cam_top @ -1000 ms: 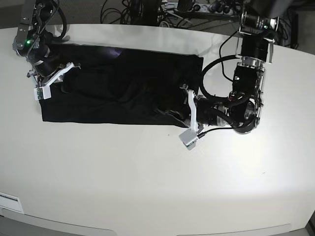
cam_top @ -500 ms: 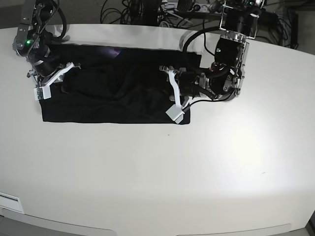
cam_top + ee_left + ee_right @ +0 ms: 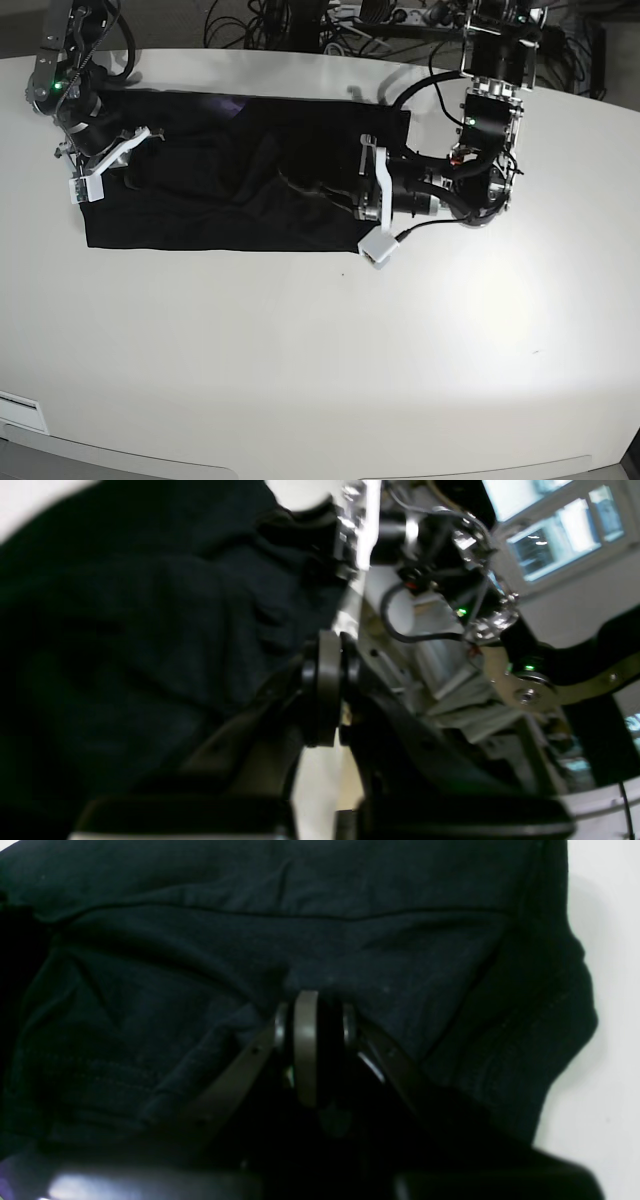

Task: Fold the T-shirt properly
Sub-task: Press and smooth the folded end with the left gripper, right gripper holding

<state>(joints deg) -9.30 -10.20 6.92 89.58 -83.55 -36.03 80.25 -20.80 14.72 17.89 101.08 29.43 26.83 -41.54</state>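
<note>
The left gripper (image 3: 368,200) has slid back toward the shirt's near end, jaws pressed together on the T-shirt (image 3: 240,175), which lies lengthwise across the table (image 3: 300,350), while the right gripper (image 3: 105,165) pinches the opposite end.

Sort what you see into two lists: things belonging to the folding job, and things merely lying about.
Belonging to the job:
T-shirt
left end effector
right end effector

Lying about:
cables behind the table
</note>
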